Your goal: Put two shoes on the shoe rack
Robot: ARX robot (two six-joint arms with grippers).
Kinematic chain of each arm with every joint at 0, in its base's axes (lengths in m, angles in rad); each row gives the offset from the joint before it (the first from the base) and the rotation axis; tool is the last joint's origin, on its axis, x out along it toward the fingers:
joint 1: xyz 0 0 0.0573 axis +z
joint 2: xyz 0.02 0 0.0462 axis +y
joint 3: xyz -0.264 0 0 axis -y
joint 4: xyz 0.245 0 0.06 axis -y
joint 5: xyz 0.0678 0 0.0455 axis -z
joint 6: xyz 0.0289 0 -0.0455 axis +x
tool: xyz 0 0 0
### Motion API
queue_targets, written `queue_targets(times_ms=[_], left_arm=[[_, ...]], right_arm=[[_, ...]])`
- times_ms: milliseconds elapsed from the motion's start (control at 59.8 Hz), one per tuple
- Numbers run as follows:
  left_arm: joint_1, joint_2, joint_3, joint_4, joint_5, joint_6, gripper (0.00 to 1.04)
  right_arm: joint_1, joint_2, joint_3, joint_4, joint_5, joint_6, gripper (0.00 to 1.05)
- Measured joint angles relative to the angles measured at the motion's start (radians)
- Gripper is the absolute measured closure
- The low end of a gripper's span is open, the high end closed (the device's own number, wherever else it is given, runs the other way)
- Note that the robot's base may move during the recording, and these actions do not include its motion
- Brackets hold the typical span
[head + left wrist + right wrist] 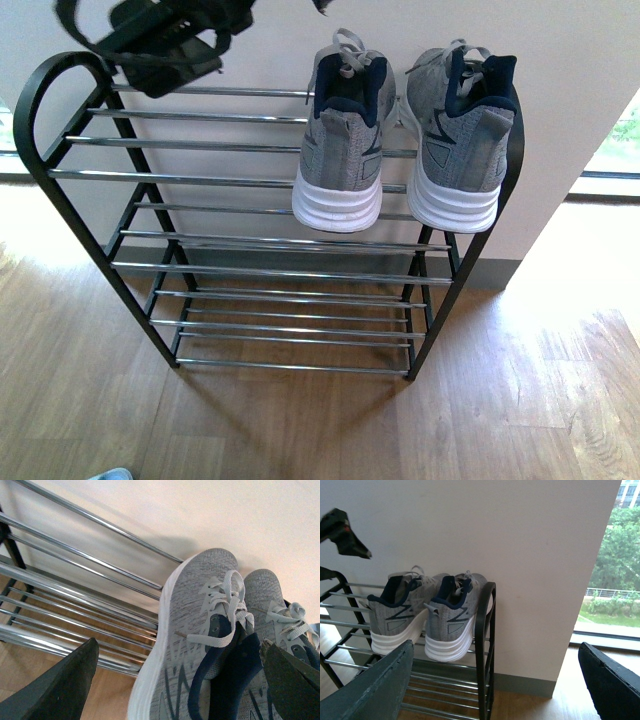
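Judging handling: both shoes likely light; knit uppers soft, would give under pinch; padded navy collar and heel firmer, best hold there or across sole sides.
- inner sneaker (345, 130), outer sneaker (462, 130): grey knit, ribbed white soles, loose laces. On top tier of shoe rack (40, 150), toes to wall, heels overhanging front rod.
- Rods thin, smooth chrome, probably slick; nudge might tip a shoe.
- left gripper (178, 647): fingers spread, empty; sneakers ahead of it.
- right gripper (495, 645): spread, empty; sneakers ahead, apart.
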Motion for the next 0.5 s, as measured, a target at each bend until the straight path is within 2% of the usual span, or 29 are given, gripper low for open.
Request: queue_targets(times_ms=[284, 502], left_arm=[[0.035, -0.404, -0.321, 0.007, -0.21, 0.098, 0.09], [0.07, -0.812, -0.578, -0.093, -0.316, 0.19, 0.09]], right_arm=[[0.0, 0.0, 0.0, 0.0, 0.0, 0.0, 0.09], [0.0, 0.0, 0.0, 0.0, 0.0, 0.0, 0.09]])
